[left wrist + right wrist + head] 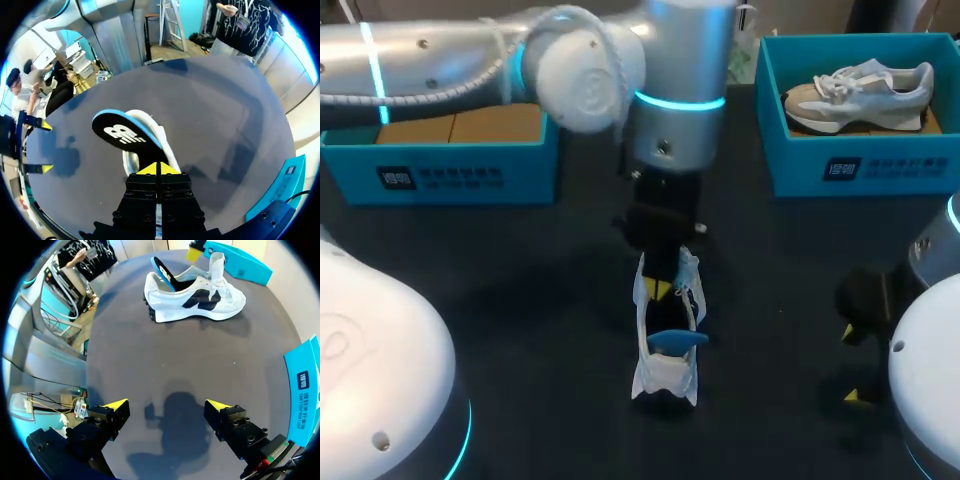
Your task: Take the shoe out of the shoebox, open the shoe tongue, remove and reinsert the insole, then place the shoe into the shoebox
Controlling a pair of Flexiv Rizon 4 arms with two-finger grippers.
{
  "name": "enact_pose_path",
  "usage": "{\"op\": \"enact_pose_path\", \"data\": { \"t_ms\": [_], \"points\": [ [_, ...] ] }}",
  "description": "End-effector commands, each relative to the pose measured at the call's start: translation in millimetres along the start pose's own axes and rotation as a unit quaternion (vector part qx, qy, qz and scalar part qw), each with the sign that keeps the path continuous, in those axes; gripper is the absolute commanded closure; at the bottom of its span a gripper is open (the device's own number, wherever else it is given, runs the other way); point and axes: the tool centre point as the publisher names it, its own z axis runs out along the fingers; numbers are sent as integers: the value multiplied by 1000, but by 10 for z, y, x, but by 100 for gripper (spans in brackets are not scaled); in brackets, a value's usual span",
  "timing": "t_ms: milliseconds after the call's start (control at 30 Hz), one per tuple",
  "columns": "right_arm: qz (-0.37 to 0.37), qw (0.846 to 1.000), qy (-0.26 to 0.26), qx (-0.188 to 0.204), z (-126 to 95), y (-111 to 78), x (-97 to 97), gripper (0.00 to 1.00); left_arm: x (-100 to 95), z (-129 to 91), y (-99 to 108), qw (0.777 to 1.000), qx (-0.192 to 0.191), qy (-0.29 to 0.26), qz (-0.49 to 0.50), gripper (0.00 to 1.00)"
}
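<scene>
Table (520, 280): dark top, everything sits on it.

Your left arm (470, 60) comes in from the left, crosses to the middle and drops its wrist straight down over the shoe. Your right arm (930, 370) is parked low at the right, well apart from the shoe.

Two teal boxes at the far edge. The left shoebox (440, 175) shows only a cardboard floor. The right shoebox (860, 170) has a second shoe (860, 95) lying in it.

The shoe (200, 300) you're working is outside both boxes. It's mid-table, upright on its sole, white with black side panels, directly under the left wrist.

Left gripper (157, 169): yellow tips pressed together with no gap, down in the shoe's opening. They sit right at the near end of the insole. I can't tell whether anything is pinched between them.

Right gripper (167, 405): fingers wide apart, holding nothing, only bare table under them.

Insole (125, 132): black top, blue edge. It's partly out, with its heel end sticking up and out over the back of the shoe, ahead of the left tips.

Tongue (217, 262): standing up, laces loose, just beside the left gripper's yellow tip in the right wrist view.
</scene>
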Motion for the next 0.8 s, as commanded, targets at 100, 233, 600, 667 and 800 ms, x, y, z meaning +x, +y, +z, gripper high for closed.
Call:
{"op": "enact_pose_path", "data": {
  "t_ms": [100, 233, 600, 667, 800],
  "points": [
    [-1, 1000, -2, -1, -11, -7, 21, 0, -139, 181, 95, 1000, -10, 24, 5, 100],
    [-1, 1000, -2, -1, -11, -7, 21, 0, -73, 295, 117, 1000, -11, 25, 6, 100],
    [-1, 1000, -2, -1, -11, -7, 21, 0, 79, 604, 57, 999, -18, 40, 5, 100],
    [-1, 1000, -2, -1, -11, -7, 21, 0, 89, 658, 89, 999, -20, 43, -4, 100],
    [-1, 1000, -2, -1, -11, -7, 21, 0, 111, 726, 121, 999, -18, 42, -12, 100]
  ]
}}
